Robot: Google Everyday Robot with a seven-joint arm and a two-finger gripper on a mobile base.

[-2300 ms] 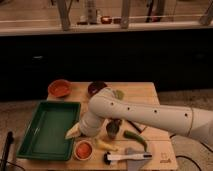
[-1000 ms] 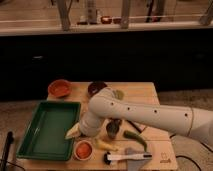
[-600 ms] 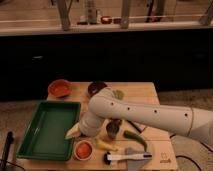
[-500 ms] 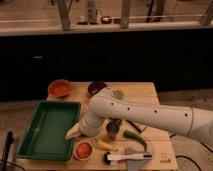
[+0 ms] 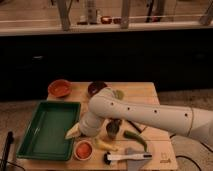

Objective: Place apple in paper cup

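The apple [image 5: 83,149] is a round red-orange shape filling the mouth of the short white paper cup [image 5: 83,156]. The cup stands near the table's front edge, just right of the green tray. My white arm comes in from the right and bends down over the table's middle. My gripper [image 5: 75,132] is the pale end of that arm, just above and left of the cup, at the tray's right edge. It is apart from the apple.
A green tray [image 5: 45,131] lies at the front left. An orange bowl [image 5: 60,88] and a dark red bowl [image 5: 96,87] stand at the back. A grey metallic cup [image 5: 113,129], a banana [image 5: 106,145], a green pepper [image 5: 135,139] and a white-handled brush [image 5: 127,157] lie right of the cup.
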